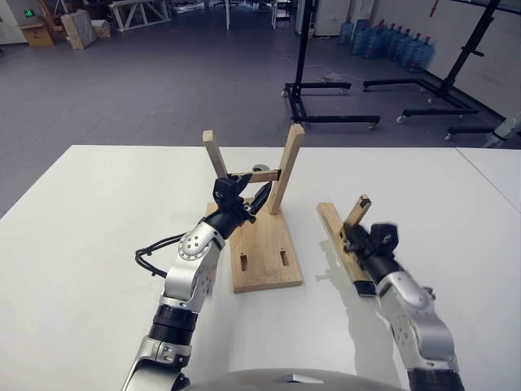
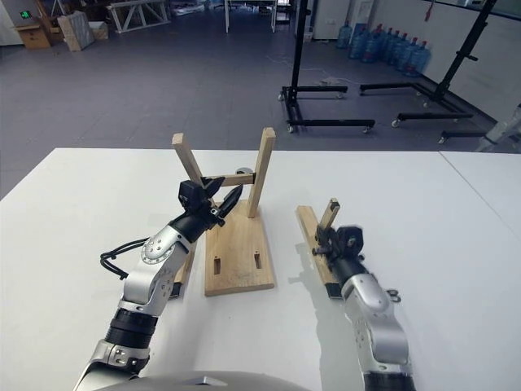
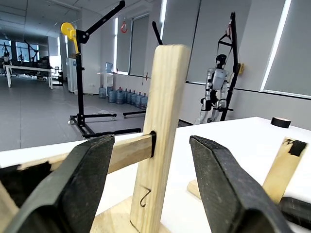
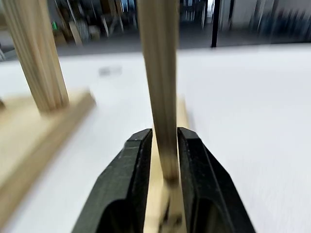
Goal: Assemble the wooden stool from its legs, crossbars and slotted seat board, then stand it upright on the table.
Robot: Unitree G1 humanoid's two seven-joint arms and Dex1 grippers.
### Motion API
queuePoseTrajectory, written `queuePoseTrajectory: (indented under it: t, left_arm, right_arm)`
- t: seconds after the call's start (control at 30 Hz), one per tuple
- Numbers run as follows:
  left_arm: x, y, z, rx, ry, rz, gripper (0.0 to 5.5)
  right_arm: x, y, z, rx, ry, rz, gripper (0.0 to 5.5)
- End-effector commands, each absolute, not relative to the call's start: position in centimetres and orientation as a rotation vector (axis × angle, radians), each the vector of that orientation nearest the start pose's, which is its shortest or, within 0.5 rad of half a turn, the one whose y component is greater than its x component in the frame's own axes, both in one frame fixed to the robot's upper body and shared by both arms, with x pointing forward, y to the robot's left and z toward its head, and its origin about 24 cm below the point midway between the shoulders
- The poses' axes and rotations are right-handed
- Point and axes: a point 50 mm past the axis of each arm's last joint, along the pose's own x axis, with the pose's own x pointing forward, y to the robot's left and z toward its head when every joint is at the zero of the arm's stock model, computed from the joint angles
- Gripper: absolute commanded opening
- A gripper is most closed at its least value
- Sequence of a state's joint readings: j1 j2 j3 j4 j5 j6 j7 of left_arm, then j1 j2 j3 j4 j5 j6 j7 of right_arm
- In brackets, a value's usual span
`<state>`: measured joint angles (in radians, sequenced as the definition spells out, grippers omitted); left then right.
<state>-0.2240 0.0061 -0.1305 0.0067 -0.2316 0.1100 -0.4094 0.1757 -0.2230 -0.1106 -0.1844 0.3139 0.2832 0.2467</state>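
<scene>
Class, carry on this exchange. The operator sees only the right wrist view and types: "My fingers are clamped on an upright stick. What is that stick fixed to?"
Observer: The stick rises from a leg lying flat on the table, to the right of the seat board.
Operator: How much of the stool is built?
Observer: Two legs stand in the board's far end, joined by a crossbar.
Operator: And my other arm?
Observer: The left gripper is open, close to that crossbar between the two standing legs.
</scene>
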Motion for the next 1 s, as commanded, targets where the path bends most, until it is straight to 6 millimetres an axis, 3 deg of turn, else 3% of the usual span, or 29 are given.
queuePoseTrajectory:
  t: [0.03,0.17,0.37,0.6,0.73,0.9,1.0]
  left_arm:
    - [28.2,8.1,9.0,-0.181,-0.123,-0.62,2.83]
    - [28.3,8.3,9.0,-0.183,-0.127,-0.613,2.83]
    - [28.3,8.7,8.1,-0.177,-0.102,-0.594,2.83]
    - [28.3,8.8,7.6,-0.171,-0.09,-0.586,2.83]
    - [28.4,8.8,7.4,-0.169,-0.085,-0.59,2.83]
    - [28.4,8.5,7.2,-0.161,-0.079,-0.601,2.83]
    - [28.4,8.4,7.1,-0.161,-0.077,-0.603,2.83]
  right_arm:
    - [22.5,-20.5,4.6,0.114,0.169,0.157,1.63]
    - [23.1,-21.1,5.8,0.096,0.118,0.136,2.3]
    - [24.0,-22.8,10.3,0.073,-0.033,0.133,2.3]
    - [25.7,-22.2,16.7,0.086,-0.22,0.217,2.3]
    - [26.9,-21.7,19.1,0.083,-0.283,0.219,2.3]
    - [27.5,-21.0,19.6,0.065,-0.292,0.222,2.3]
    - [28.1,-20.5,17.0,0.014,-0.182,0.223,2.3]
